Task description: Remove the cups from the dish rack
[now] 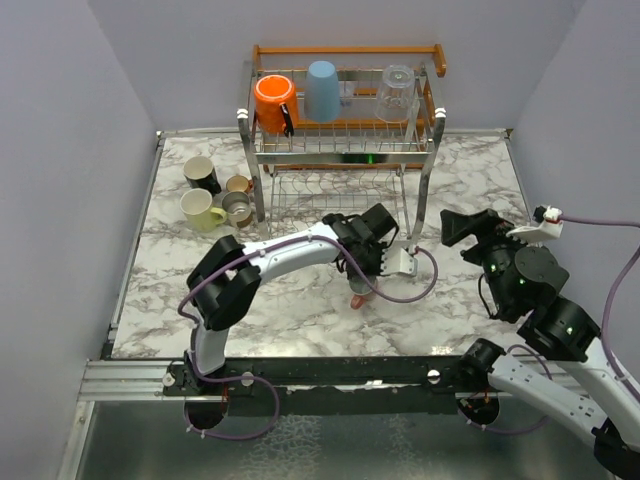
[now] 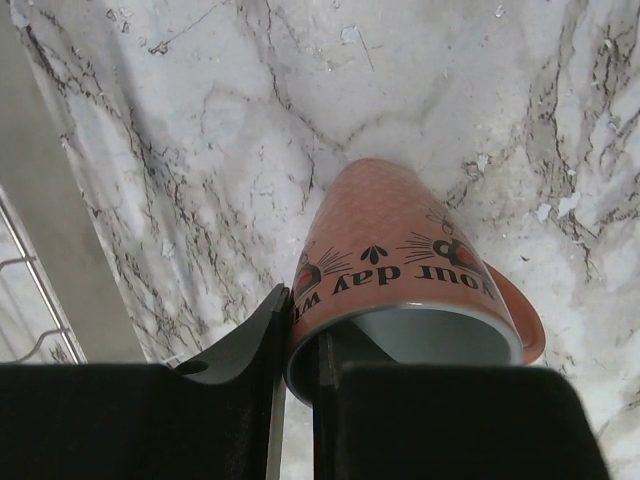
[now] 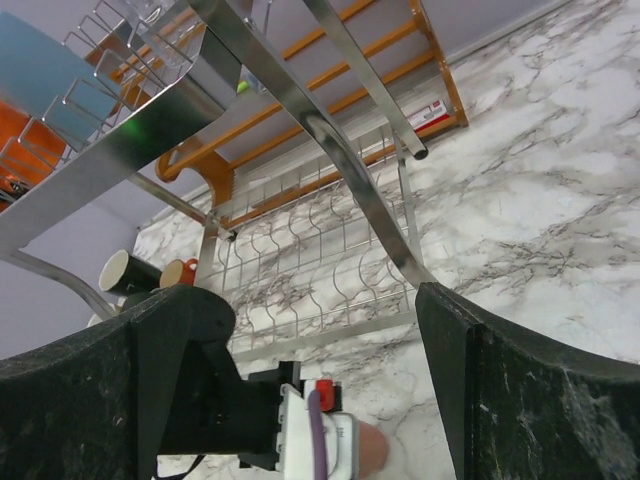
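Observation:
The dish rack (image 1: 345, 50) stands at the back centre. Its top tier holds a bright orange mug (image 1: 272, 100), a light blue cup (image 1: 321, 90) and a clear glass (image 1: 396, 92). My left gripper (image 1: 367, 268) is in front of the rack, shut on the rim of a pink mug (image 2: 400, 240), with one finger outside and one inside it. The mug's bottom faces the marble; I cannot tell whether it touches. A bit of pink (image 1: 357, 298) shows below that gripper in the top view. My right gripper (image 1: 462, 228) is open and empty, to the right of the rack's front leg.
To the left of the rack, a black mug (image 1: 201, 173), a small tan cup (image 1: 238, 184), a pale yellow mug (image 1: 199, 209) and a grey cup (image 1: 236, 208) stand on the marble table (image 1: 300, 330). The rack's steel leg (image 3: 350, 190) runs close in front of the right gripper (image 3: 315, 300).

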You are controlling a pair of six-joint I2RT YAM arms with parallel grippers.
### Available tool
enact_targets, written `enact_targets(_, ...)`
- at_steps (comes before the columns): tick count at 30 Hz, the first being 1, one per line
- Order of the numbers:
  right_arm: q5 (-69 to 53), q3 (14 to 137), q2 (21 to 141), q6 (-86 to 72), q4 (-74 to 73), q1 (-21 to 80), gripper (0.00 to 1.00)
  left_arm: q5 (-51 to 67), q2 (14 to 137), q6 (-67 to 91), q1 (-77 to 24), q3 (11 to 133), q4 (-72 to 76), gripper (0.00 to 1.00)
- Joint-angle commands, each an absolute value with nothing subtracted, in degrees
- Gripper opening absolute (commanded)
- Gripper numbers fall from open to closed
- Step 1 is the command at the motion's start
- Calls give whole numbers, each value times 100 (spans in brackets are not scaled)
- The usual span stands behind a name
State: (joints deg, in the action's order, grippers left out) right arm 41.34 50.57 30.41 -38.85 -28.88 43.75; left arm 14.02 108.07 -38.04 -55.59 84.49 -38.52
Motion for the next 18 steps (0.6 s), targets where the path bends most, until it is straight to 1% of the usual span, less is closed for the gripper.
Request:
enact_targets(1,4375,5273,2954,-3831,-3202,4361,94,981,11219,-3829,-5736,9160,-4469,0)
enact_targets(8,4319,5391,2881,-3746,-3255,4363,94,708,11837,-3693,-5909,9950,-4938,0)
enact_targets(12,4316,5455,2961,-3727,-3261,4364,94,547,12000,-3613,-5941,10293,-5038,17)
enact_targets(18,4298,5490,2971,-3720,-3226,4368,94,475,11796,-3603,-5945,10326,-4741,42)
